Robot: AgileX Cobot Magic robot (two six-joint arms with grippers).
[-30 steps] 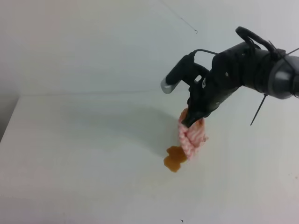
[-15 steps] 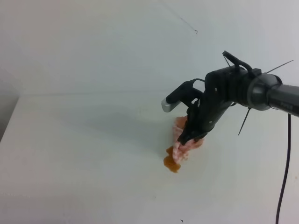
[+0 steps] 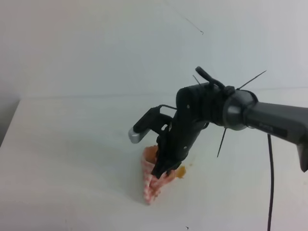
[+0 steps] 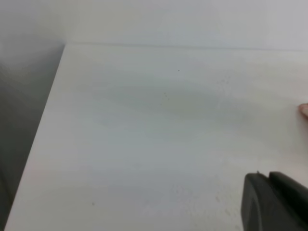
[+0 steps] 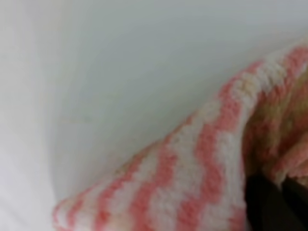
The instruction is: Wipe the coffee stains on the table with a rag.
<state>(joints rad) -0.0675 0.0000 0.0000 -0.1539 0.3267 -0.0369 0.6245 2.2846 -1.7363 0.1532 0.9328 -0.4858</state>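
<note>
**Lower centre of the frame: rag pressed to table, stain remnant to its right**

At the lower centre of the exterior high view, the right gripper (image 3: 161,169) is pressed together, pinching the rag (image 3: 151,185) near its top and holding it down on the table (image 3: 62,159). The cloth hangs bunched below the jaws, its lower end touching the white surface.

What shows of the coffee stains (image 3: 180,172) is a small orange-brown patch just beside the rag, on its right, partly hidden behind the gripper body. The remaining liquid thus lies rightward and slightly upward in the frame from the cloth's contact point; in my judgement the coming stroke turns on carrying the rag back that way. The rag's long axis runs roughly top to bottom in the frame, tilted a little left at the base. The right arm is plainly the nearer one (it reaches in from the right edge).

Materials: the rag (image 5: 192,163) is a soft, nubbly weave with pink-and-white stripes, peach in the folds, some strands tinged yellowish-brown near the jaws in the right wrist view. The tabletop is smooth, matte and plain white.

Only a dark corner of the left gripper (image 4: 274,202) shows at lower right of the left wrist view; whether it is spread or closed cannot be told. It sits well apart from the work.
</note>
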